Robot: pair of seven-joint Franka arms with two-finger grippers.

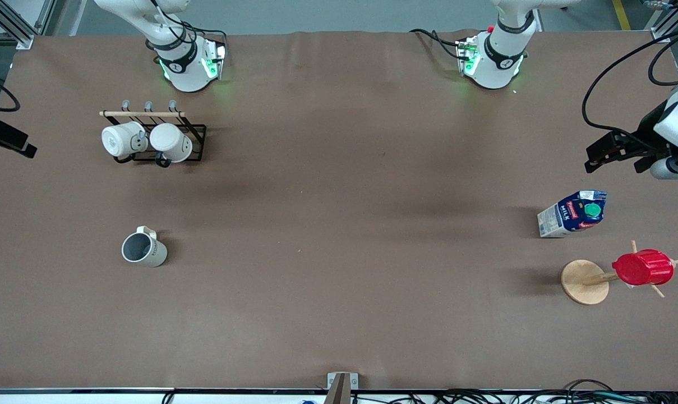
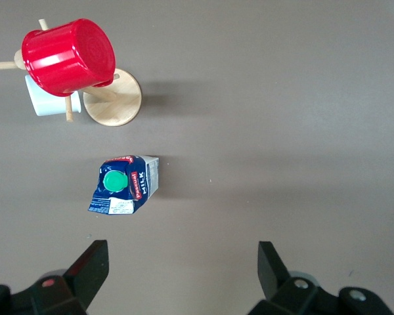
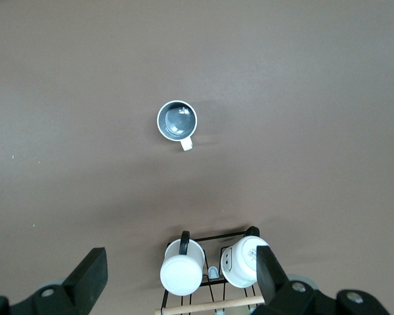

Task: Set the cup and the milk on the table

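Observation:
The cup point(image 1: 143, 248), pale grey with a dark inside, stands upright on the brown table point(image 1: 339, 224) toward the right arm's end; it also shows in the right wrist view point(image 3: 178, 120). The milk point(image 1: 572, 214), blue and white with a green cap, stands on the table toward the left arm's end, also in the left wrist view point(image 2: 123, 185). My left gripper point(image 1: 613, 163) hangs open and empty high over the table beside the milk point(image 2: 184, 262). My right gripper point(image 3: 179, 259) is open and empty, high over the mug rack; only a dark part shows in the front view point(image 1: 8, 139).
A black wire rack point(image 1: 195, 147) holds two white mugs point(image 1: 123, 140) farther from the front camera than the cup. A wooden cup tree point(image 1: 585, 281) carries a red ribbed cup point(image 1: 642, 267), nearer than the milk. A white mug point(image 2: 44, 102) hangs on it.

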